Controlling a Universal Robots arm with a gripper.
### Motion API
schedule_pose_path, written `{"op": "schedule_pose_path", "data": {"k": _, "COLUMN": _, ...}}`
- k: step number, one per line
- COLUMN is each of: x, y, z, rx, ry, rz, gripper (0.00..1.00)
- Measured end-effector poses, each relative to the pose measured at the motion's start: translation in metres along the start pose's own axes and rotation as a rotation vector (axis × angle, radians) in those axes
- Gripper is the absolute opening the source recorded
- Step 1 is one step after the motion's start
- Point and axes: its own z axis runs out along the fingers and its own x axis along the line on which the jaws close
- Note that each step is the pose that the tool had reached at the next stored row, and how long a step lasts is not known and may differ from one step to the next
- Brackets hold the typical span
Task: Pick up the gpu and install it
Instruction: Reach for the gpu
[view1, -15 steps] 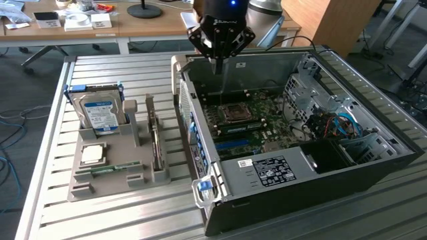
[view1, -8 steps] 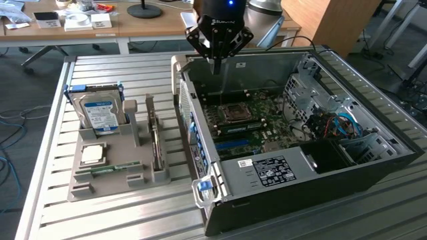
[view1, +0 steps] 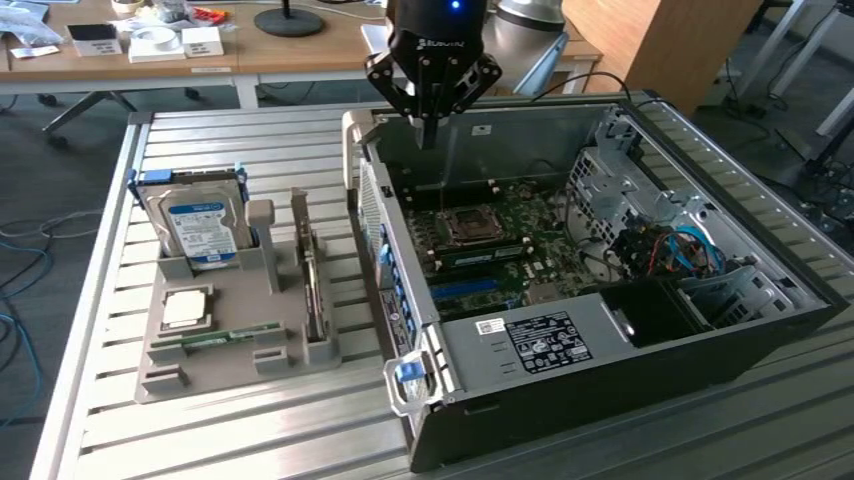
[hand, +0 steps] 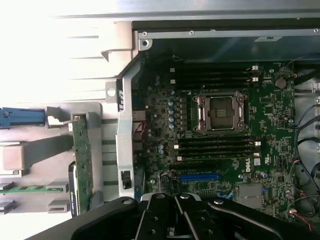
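The black gripper (view1: 427, 135) is pictured with its fingers pressed together on nothing, poised above the open steel computer case (view1: 601, 410) and its green motherboard (view1: 521, 250). The gpu (view1: 312, 285), a thin flat card, is stood on edge in a grey moulded holder (view1: 214, 370) just beside the case, on the exterior view's left.

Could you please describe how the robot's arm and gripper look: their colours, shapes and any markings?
The gripper is black, built of jointed bars with round pivot pins, and tapers to a narrow tip. Its body carries white lettering, with a small blue light above it. The arm behind it is rounded and silver-grey.
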Motion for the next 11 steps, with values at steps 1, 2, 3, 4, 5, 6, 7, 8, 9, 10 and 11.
{"op": "schedule_pose_path", "data": {"k": 1, "x": 0.0008, "y": -0.0001, "z": 0.0000, "rx": 0.0000, "ry": 0.0000, "rz": 0.000, "gripper": 0.11}}
{"op": "schedule_pose_path", "data": {"k": 2, "x": 0.0016, "y": -0.0001, "z": 0.0000, "rx": -0.0001, "ry": -0.0001, "rz": 0.000, "gripper": 0.11}}
{"op": "schedule_pose_path", "data": {"k": 3, "x": 0.0025, "y": -0.0002, "z": 0.0000, "rx": -0.0001, "ry": 0.0000, "rz": 0.000, "gripper": 0.11}}
{"op": "schedule_pose_path", "data": {"k": 4, "x": 0.0033, "y": -0.0002, "z": 0.0000, "rx": -0.0001, "ry": -0.0001, "rz": 0.000, "gripper": 0.11}}
{"op": "schedule_pose_path", "data": {"k": 5, "x": 0.0041, "y": -0.0003, "z": -0.0001, "rx": -0.0001, "ry": -0.0001, "rz": 0.000, "gripper": 0.11}}
{"op": "schedule_pose_path", "data": {"k": 6, "x": 0.0049, "y": -0.0004, "z": -0.0001, "rx": -0.0001, "ry": -0.0001, "rz": 0.000, "gripper": 0.11}}
{"op": "schedule_pose_path", "data": {"k": 7, "x": 0.0057, "y": -0.0004, "z": -0.0001, "rx": 0.0000, "ry": -0.0001, "rz": 0.000, "gripper": 0.11}}
{"op": "schedule_pose_path", "data": {"k": 8, "x": 0.0066, "y": -0.0005, "z": -0.0001, "rx": -0.0001, "ry": -0.0001, "rz": 0.000, "gripper": 0.11}}
{"op": "schedule_pose_path", "data": {"k": 9, "x": 0.0074, "y": -0.0006, "z": -0.0002, "rx": 0.0000, "ry": -0.0001, "rz": 0.000, "gripper": 0.11}}
{"op": "schedule_pose_path", "data": {"k": 10, "x": 0.0082, "y": -0.0006, "z": -0.0002, "rx": 0.0000, "ry": -0.0001, "rz": 0.000, "gripper": 0.11}}
{"op": "schedule_pose_path", "data": {"k": 11, "x": 0.0090, "y": -0.0007, "z": -0.0002, "rx": 0.0000, "ry": -0.0001, "rz": 0.000, "gripper": 0.11}}
